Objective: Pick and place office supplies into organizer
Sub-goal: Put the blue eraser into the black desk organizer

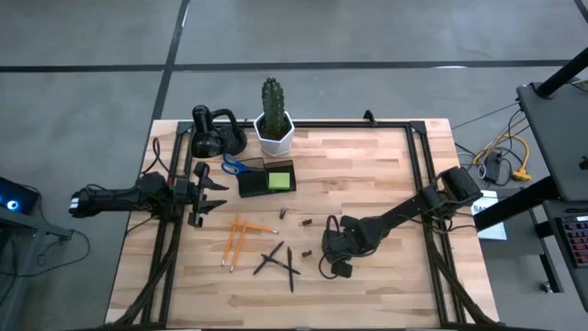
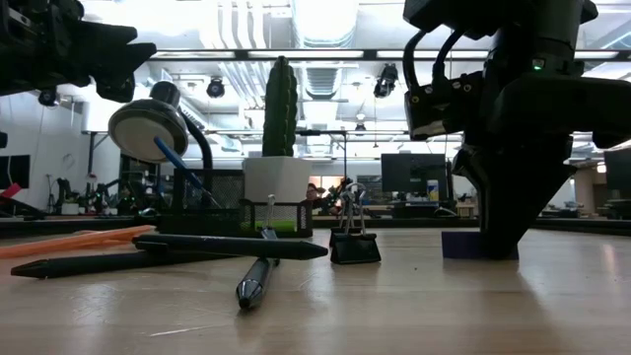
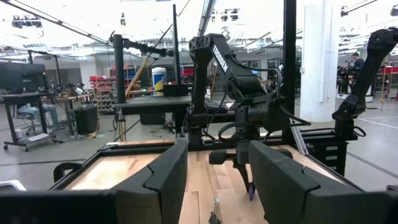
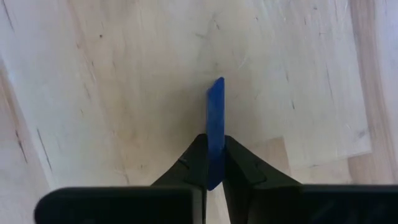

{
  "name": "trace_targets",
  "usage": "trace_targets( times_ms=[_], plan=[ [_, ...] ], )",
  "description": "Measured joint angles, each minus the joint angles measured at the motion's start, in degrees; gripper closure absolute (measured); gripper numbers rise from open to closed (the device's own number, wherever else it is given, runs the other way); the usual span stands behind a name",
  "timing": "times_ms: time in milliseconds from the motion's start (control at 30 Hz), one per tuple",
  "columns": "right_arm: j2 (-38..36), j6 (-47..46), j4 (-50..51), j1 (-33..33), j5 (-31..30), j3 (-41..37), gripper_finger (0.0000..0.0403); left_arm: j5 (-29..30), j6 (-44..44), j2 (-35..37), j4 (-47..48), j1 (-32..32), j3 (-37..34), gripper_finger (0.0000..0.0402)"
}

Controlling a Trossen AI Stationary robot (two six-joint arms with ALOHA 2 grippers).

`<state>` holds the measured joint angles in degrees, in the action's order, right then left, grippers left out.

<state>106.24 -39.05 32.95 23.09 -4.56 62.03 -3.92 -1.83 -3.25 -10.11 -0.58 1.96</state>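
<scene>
- High view: the organizer (image 1: 266,180) is seen at the back of the desk (image 1: 367,175), a lime-green sticky-note pad (image 1: 280,180) inside it, blue-handled scissors (image 1: 235,166) also in it.
- A white cactus pot (image 1: 274,134) and a black looped gadget (image 1: 213,134) are placed behind the organizer.
- Orange pencils (image 1: 235,241) and black pens (image 1: 279,260) are scattered mid-desk, tiny dark bits (image 1: 296,221) near them.
- Right gripper (image 4: 214,163): jaws clenched on a thin blue piece (image 4: 215,127), held on edge at the desk surface.
- Left gripper (image 1: 209,191): jaws spread, nothing held, beside the organizer.
- Low view: a black binder clip (image 2: 355,241) stands between pens and right gripper.
</scene>
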Motion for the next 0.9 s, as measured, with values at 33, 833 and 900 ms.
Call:
trace_targets(
  times_ms=[33,833,900],
  plan=[
    [0.0,0.0,0.8,0.0,-0.6,0.4,0.0387,0.0,0.0,0.0,0.0,0.0,0.0,0.0244],
    [-0.4,17.7,7.9,-6.2,-9.2,16.0,0.0390,0.0,1.6,0.0,0.0,0.0,0.0,0.0244],
    [-0.4,20.3,7.7,-7.4,-9.1,16.7,0.0390,0.0,1.6,0.0,0.0,0.0,0.0,0.0244]
  ],
)
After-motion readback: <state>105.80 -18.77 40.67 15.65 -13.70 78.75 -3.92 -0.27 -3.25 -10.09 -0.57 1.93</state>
